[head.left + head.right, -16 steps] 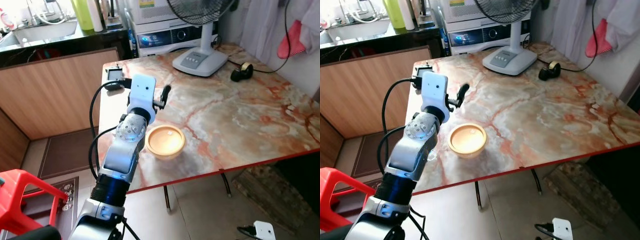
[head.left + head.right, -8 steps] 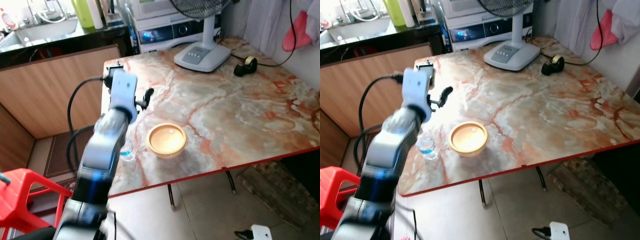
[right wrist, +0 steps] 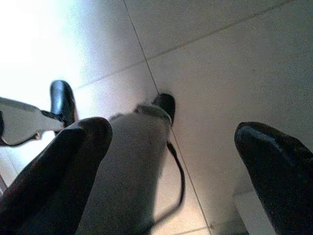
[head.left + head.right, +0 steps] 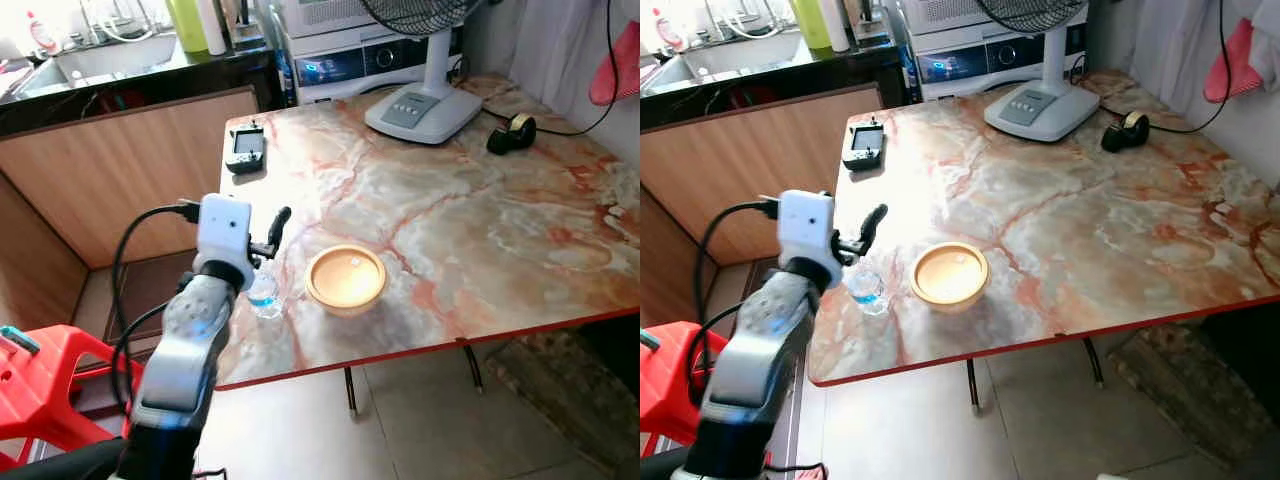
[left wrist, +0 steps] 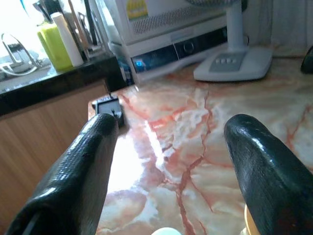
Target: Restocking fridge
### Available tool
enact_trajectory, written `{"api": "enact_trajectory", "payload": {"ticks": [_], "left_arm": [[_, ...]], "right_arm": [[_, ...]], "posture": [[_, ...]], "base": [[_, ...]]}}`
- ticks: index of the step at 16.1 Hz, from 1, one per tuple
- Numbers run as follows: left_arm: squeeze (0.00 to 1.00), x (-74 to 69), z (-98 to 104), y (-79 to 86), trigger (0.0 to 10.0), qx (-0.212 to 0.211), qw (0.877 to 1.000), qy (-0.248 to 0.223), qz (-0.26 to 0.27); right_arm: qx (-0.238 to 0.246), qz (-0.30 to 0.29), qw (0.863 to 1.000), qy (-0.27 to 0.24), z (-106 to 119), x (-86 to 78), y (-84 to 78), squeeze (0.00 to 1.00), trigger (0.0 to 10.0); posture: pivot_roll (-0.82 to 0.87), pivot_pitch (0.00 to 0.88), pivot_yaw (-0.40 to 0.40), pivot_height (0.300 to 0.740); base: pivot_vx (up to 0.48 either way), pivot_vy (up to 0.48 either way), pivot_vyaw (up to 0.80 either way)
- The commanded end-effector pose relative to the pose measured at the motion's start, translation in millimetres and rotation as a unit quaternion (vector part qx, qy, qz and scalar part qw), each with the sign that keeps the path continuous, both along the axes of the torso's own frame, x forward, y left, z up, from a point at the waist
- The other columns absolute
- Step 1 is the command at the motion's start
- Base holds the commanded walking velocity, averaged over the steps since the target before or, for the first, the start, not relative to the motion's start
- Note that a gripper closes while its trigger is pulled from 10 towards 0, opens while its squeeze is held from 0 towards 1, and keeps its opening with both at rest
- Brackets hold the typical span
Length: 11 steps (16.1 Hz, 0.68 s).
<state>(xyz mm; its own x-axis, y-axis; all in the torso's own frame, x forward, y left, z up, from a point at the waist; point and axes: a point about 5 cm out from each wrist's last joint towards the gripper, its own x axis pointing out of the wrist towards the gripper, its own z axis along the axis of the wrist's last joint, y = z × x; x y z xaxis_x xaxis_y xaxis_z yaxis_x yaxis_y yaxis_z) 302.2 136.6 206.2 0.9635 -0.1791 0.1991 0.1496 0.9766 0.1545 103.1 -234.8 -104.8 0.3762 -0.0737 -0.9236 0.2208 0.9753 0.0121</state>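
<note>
Left gripper [image 5: 166,161] hovers with fingers spread above the table's [image 4: 480,190] near corner. A bottle [image 4: 264,295] stands below it, beside the bowl [image 4: 346,279]. Right gripper [image 3: 171,161] hangs idle, fingers apart, over the floor.

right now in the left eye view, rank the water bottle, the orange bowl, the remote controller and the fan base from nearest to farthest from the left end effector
From the left end effector, open at the table's near left edge:
1. Water bottle, just below the fingers.
2. Orange bowl, to its right on the table.
3. Remote controller, at the far left corner.
4. Fan base, far side, toward the right.
</note>
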Motion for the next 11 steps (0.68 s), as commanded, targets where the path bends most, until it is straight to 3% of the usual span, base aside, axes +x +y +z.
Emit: {"api": "enact_trajectory", "payload": {"ticks": [1,5,9,11], "left_arm": [[0.00,-5.1,10,6.6,10.0,0.000,1.000,-0.018,0.003],[0.00,-15.3,9,21.0,10.0,-0.022,0.998,0.033,0.046],[0.00,-12.7,12,27.1,10.0,-0.002,0.996,0.081,0.038],[0.00,-8.2,17,29.7,10.0,-0.020,0.993,0.110,0.041]], "right_arm": [[0.001,0.000,1.000,0.006,-2,-6.1,2.7,0.00,10.0],[-0.012,0.006,1.000,0.025,-3,-22.9,-6.3,0.00,10.0],[-0.023,0.026,0.999,0.036,-3,-28.9,-13.2,0.00,10.0],[-0.026,0.027,0.999,0.038,-2,-30.8,-16.1,0.00,10.0]], "posture": [[0.24,0.000,0.085,0.740],[0.25,0.004,0.044,0.740],[0.25,0.009,0.014,0.740],[0.23,0.003,-0.001,0.740]], "base": [[0.000,0.000,0.00],[0.000,0.000,0.00],[0.000,0.000,0.00],[0.000,0.000,0.00]]}}
